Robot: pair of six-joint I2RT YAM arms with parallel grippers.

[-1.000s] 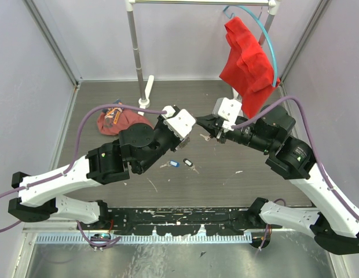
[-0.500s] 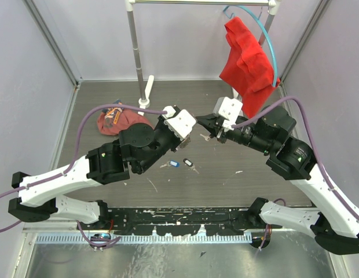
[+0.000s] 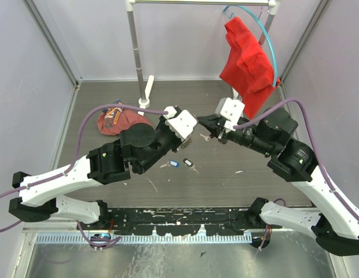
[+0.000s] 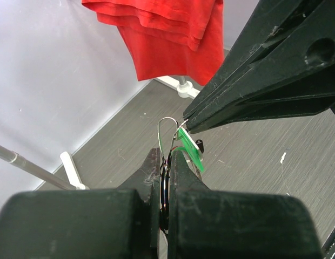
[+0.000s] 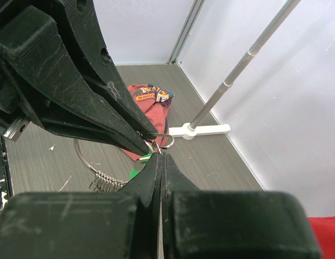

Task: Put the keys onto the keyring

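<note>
We get bright, even light, seemingly from above, in the top view: the grey table [image 3: 226, 179] carries only faint, soft shadows under the arms, and the metal sill [image 3: 168, 260] at six o'clock shows a dull sheen. In the wrist views the left gripper's fingers [image 4: 243, 226] and the right gripper's fingers [image 5: 75, 226] sit dark and slightly soft at six o'clock; the background stays sharp and well lit.

A red cloth [image 3: 246, 61] hangs over the streaked grey table's [image 3: 226, 179] far right corner; a rust-red, blue-printed cloth [image 3: 117, 120] lies far left. The keyring [image 4: 167, 118] is silver, the key [image 4: 189, 151] green-tagged
</note>
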